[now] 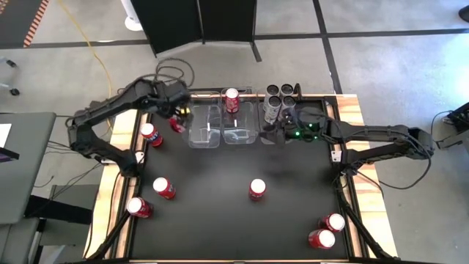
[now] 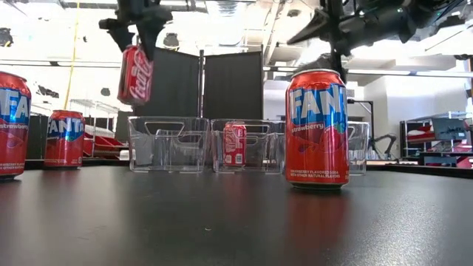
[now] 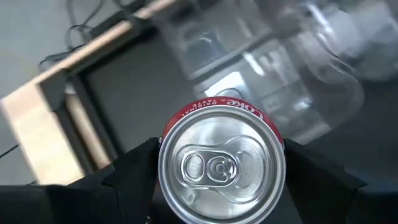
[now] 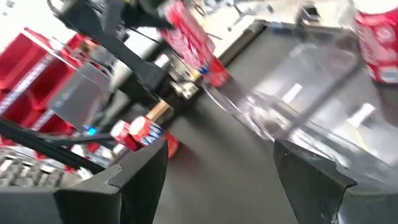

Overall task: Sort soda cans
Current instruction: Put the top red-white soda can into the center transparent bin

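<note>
My left gripper (image 1: 176, 115) hangs above the table just left of the leftmost clear bin (image 1: 204, 126), shut on a red Coke can (image 2: 135, 74). The can's silver top (image 3: 221, 165) fills the left wrist view. A second red can (image 1: 232, 99) stands in the middle bin (image 1: 239, 130), and several dark and silver cans (image 1: 282, 99) stand in the right bin. My right gripper (image 4: 221, 149) is open with nothing between its fingers, by the right bin's near side (image 1: 272, 134). Loose red cans stand upright on the black table. My left gripper pinches the Coke can's side wall just below its top rim (image 3: 163, 163) between its two fingers (image 3: 134, 171), one on either side. The fingers come from above, slanting down. The can hangs below them, slightly tilted and lifted well clear of the table.
Red Fanta cans stand at the left (image 1: 152, 134), (image 1: 164, 188), (image 1: 139, 207), in the middle (image 1: 257, 189) and at the near right corner (image 1: 335, 221), (image 1: 321, 239). A wooden frame (image 1: 117, 147) edges the table. The middle of the black top holds a red can.
</note>
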